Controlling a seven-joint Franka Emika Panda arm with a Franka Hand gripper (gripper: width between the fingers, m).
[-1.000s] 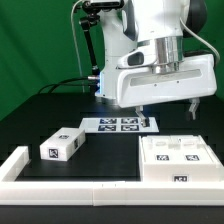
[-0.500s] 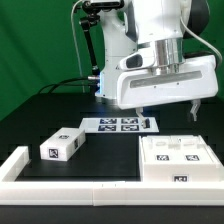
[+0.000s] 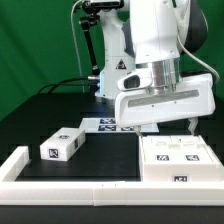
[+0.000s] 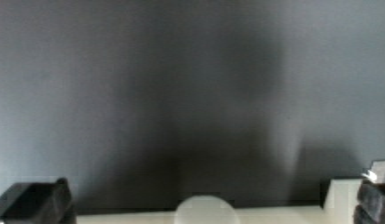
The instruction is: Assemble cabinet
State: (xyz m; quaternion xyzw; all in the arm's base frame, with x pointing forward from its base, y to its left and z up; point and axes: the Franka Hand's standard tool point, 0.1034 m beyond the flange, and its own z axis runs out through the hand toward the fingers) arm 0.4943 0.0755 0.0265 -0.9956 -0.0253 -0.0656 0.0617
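Arm: the white Panda arm (image 3: pixel 150 40) stands over the middle and the exterior view's right of the table, with its wrist housing hanging low.
Gripper: the gripper (image 3: pixel 168 128) points down and is low just behind the back edge of the cabinet body; whether it touches cannot be told.
Fingers: spread wide with nothing between them. In the wrist view the two dark fingers (image 4: pixel 32 198) sit at opposite sides of the picture with bare dark surface between.
Cabinet body: the cabinet body (image 3: pixel 175 160) is a large white box resting on the table at the exterior view's right, near the front. It carries black-and-white tags on its top face and one on its front face.
Drawer block: a small white drawer block (image 3: pixel 62 145) lies on the table at the exterior view's left, turned at an angle and well apart from the cabinet body, with a tag on its near end.
Marker board: the marker board (image 3: pixel 108 125) lies flat behind these parts, with its right portion hidden by the wrist housing.
Border rail: a long white border rail (image 3: pixel 80 186) runs along the front edge, just in front of the cabinet body, and turns back at the left corner.
Table: the table (image 3: pixel 110 150) is black.
Unclear item: a pale rounded shape (image 4: pixel 207 208) shows at the edge of the wrist view between the fingers, too blurred to identify.
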